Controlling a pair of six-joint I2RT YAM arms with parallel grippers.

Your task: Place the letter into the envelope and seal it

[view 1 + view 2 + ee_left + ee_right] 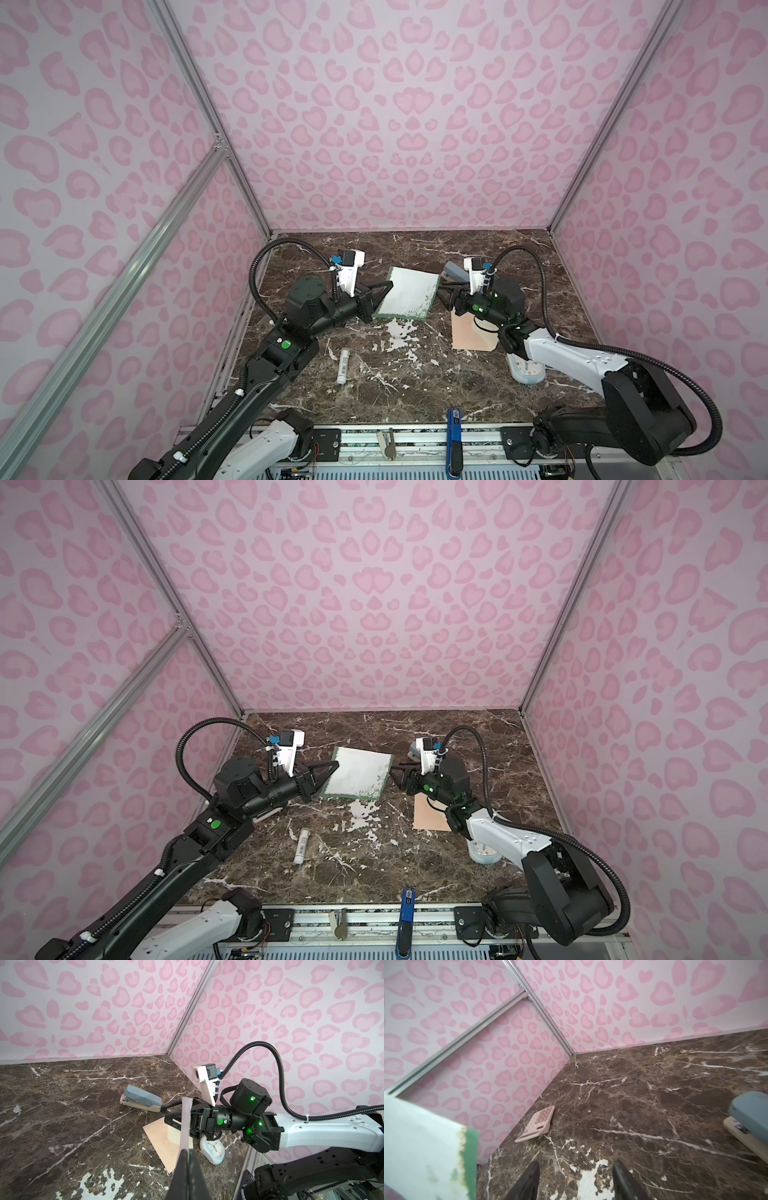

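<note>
Black left arm (266, 361) reaches right, left tool (380, 297) pinching the white, green-edged letter (409, 297) aloft; right tool (441, 292) faces it, spread.

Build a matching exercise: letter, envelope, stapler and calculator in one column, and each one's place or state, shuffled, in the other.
Things:
1. letter
2. envelope
3. stapler
4. calculator

Places or states:
A. flat on the table, partly under the right arm
B. pink, lying at the foot of a wall
C. clamped in the left gripper, up off the table
D. grey-blue, toward the back of the table

Pairs: 1-C, 2-A, 3-D, 4-B
</note>
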